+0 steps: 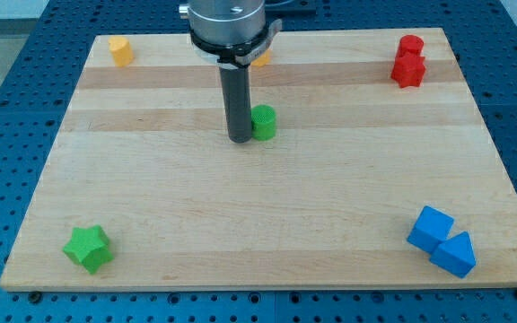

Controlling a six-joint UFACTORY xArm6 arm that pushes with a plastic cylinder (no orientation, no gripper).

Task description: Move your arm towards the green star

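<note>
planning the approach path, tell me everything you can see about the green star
The green star is a small, chunky block with blunt points, bright uniform green and matte, plastic-looking. It lies flat on the wooden board near the corner at the view's bottom left, just inside both edges. Nothing touches it and no other block is close. My tip is far off, toward the view's top and right, right beside the green cylinder.
</note>
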